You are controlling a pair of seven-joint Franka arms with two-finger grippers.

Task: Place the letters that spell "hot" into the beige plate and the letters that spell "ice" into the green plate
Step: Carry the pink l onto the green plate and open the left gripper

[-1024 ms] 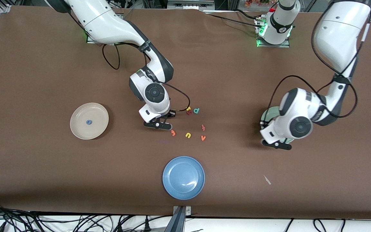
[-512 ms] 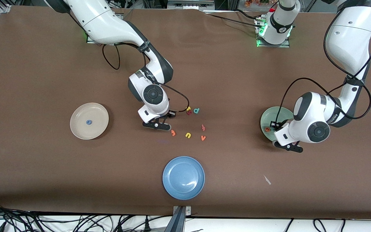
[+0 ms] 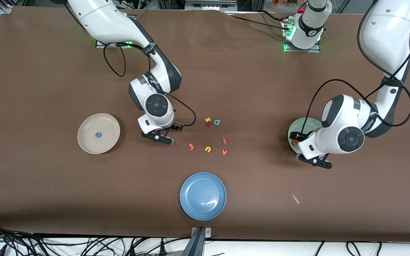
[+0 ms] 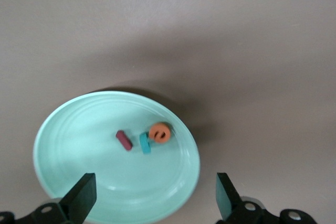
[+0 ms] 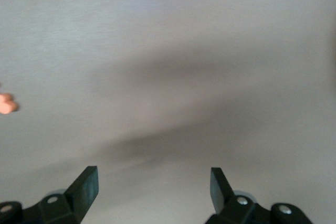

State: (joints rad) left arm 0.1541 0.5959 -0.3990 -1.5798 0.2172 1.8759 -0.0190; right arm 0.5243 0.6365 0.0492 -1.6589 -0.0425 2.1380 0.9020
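Observation:
The beige plate (image 3: pixel 98 133) holds the blue o (image 3: pixel 98 134). In the green plate (image 4: pixel 73 129) lie the dark red i (image 4: pixel 124 140), the teal c (image 4: pixel 145 143) and the orange e (image 4: pixel 160 132). In the front view the left arm covers most of the green plate (image 3: pixel 299 129). My left gripper (image 4: pixel 154 198) hangs open over that plate's rim, empty. My right gripper (image 5: pixel 152 187) is open and empty over bare table between the beige plate and the loose letters. The yellow h (image 3: pixel 208 119) and the orange t (image 3: pixel 191 146) lie on the table.
Other loose letters lie mid-table: a dark red one (image 3: pixel 209 124) against the h, a teal d (image 3: pixel 217 122), a pinkish-red hook (image 3: pixel 224 140), a yellow u (image 3: pixel 208 149) and an orange v (image 3: pixel 224 152). A blue plate (image 3: pixel 203 196) sits nearer the camera.
Both grippers went from shut to open. The right gripper moved away from the orange t toward the beige plate. The left hand rose a little over the green plate.

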